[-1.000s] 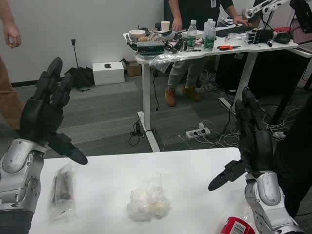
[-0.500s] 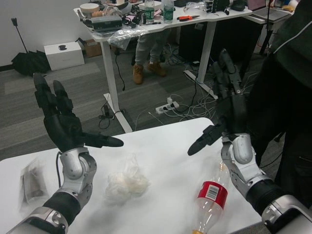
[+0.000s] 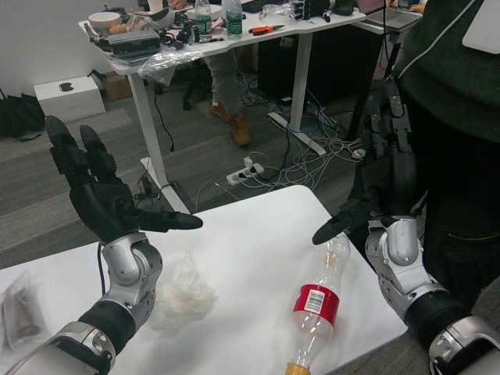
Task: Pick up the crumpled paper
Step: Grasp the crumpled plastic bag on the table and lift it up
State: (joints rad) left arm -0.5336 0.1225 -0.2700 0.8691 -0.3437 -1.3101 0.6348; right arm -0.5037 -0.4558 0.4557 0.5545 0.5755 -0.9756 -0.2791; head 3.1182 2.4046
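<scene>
The crumpled paper (image 3: 185, 294), a white wad in thin clear wrap, lies on the white table (image 3: 250, 234) just right of my left forearm. My left hand (image 3: 98, 195) is raised above the table's left part, fingers spread upward and thumb pointing right, holding nothing. My right hand (image 3: 383, 183) is raised over the table's right edge, fingers up, thumb pointing left and down, also holding nothing. Both hands are well above the paper and apart from it.
A clear plastic bottle (image 3: 316, 308) with a red label lies on the table near its right front. A clear bag with a dark object (image 3: 19, 312) lies at the far left. A person in dark clothes (image 3: 457, 117) stands close at the right. A cluttered desk (image 3: 195, 35) stands behind.
The camera has turned right and dipped, so the whole scene has shifted left. Both hands stay raised and spread, holding nothing. The paper has not moved on the table.
</scene>
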